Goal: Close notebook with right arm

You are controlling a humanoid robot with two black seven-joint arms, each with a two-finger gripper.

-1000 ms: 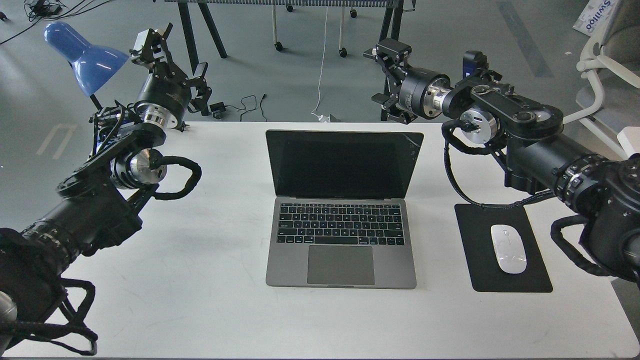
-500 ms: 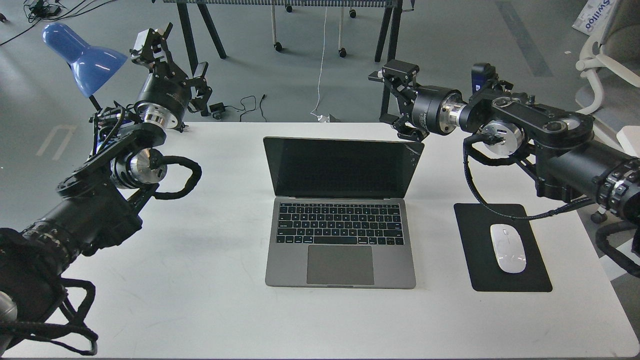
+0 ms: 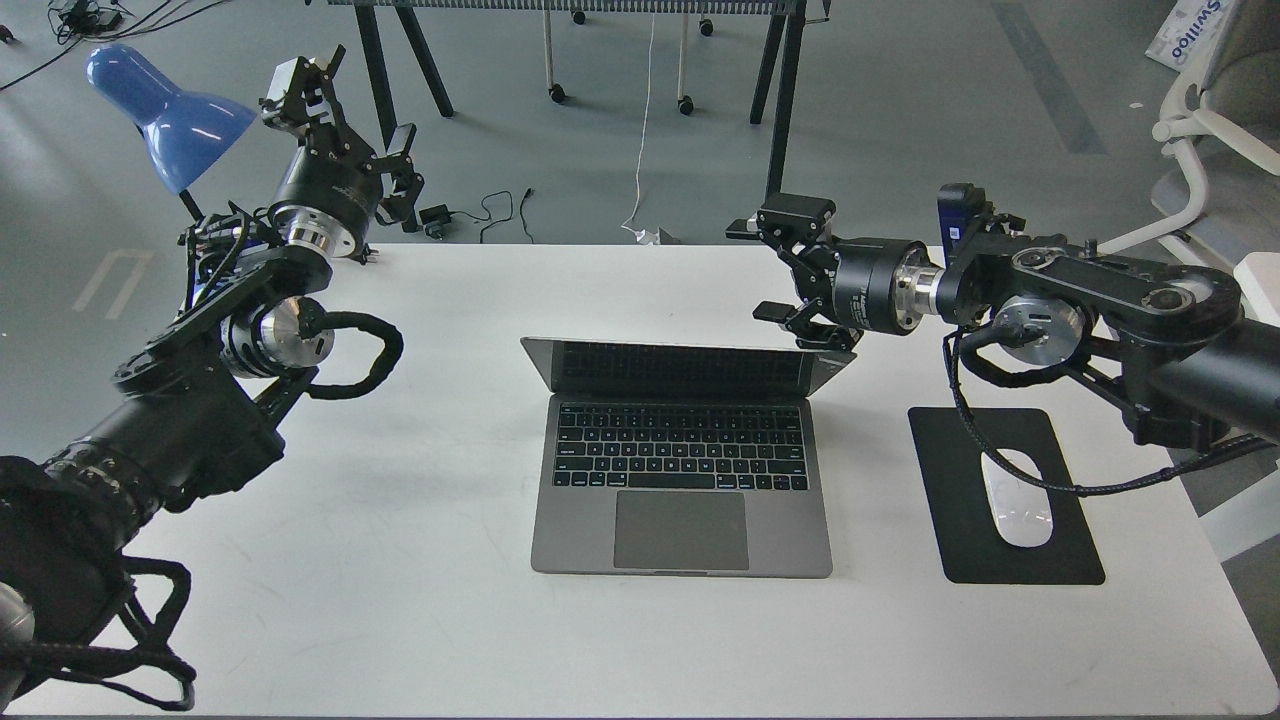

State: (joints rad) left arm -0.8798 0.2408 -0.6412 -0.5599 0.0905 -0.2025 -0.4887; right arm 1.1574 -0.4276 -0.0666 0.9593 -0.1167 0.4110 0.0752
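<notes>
The grey notebook (image 3: 680, 520) lies in the middle of the white table (image 3: 400, 600), keyboard toward me. Its lid (image 3: 680, 366) is tilted far forward, so only a thin strip of black screen shows. My right arm comes in from the right, and its gripper (image 3: 772, 266) is open just above and behind the lid's right top corner. The lower finger (image 3: 815, 335) is at that corner and seems to touch it. My left gripper (image 3: 350, 115) is open and empty, raised beyond the table's back left corner.
A black mousepad (image 3: 960, 530) with a white mouse (image 3: 1018, 500) lies right of the notebook, under my right arm's cable. A blue lamp (image 3: 165, 105) stands at the back left. Trestle legs (image 3: 775, 110) and a white chair (image 3: 1200, 120) stand beyond the table.
My right gripper has moved down and toward me, pushing the lid from nearly upright to far forward. The left arm has not moved.
</notes>
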